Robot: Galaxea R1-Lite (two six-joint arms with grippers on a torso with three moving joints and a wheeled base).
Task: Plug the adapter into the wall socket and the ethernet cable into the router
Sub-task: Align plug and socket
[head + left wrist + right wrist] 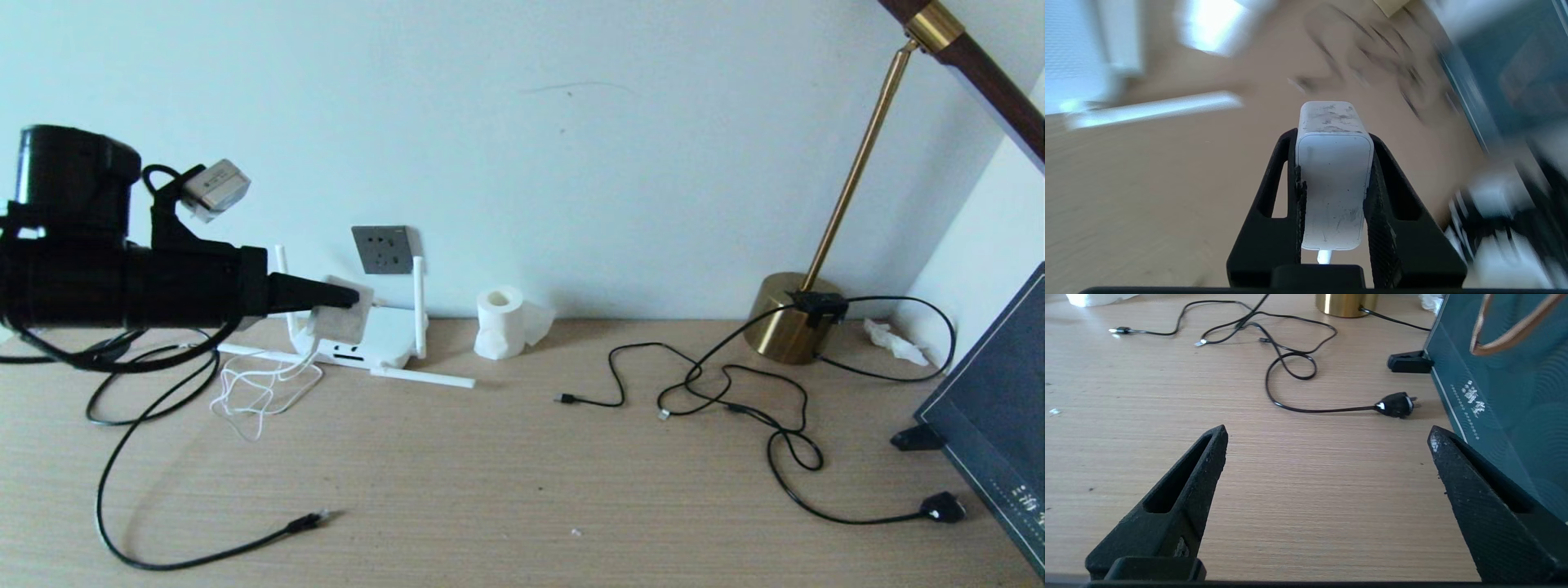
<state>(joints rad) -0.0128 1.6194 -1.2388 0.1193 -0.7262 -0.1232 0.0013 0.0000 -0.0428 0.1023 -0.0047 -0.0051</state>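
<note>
Head view first: left end effector [347, 299] up above the pale wood-grain table [522, 457], clamped on the small white rounded-cube adapter [343, 314], thin white cord [261, 392] trailing down in a loose tangle. Held in front of the flat white router with stick antennas [380, 339], just below and left of the dark grey square wall socket [383, 249] on the wall. Not yet at the plate, no contact visible. Left wrist view confirming it: adapter [1333, 179] pinched squarely between the two black fingers [1274, 196], surroundings smeared with motion blur.

Long thin black ethernet cable [147, 506] lying across the near-left table, clear-tipped plug [310, 519] well apart from the router, untouched. Right wrist view showing the right end effector [1327, 437] spread wide, gripping nothing, hanging low over bare table near the dark teal paper bag [1506, 388] and the black lamp plug [1394, 405]. White tissue roll [500, 321] and brass lamp base [788, 318] standing along the wall.

Progress call: adapter picked up, insertion still to come; cable step not started. Roughly a quarter through, by the look of it.
</note>
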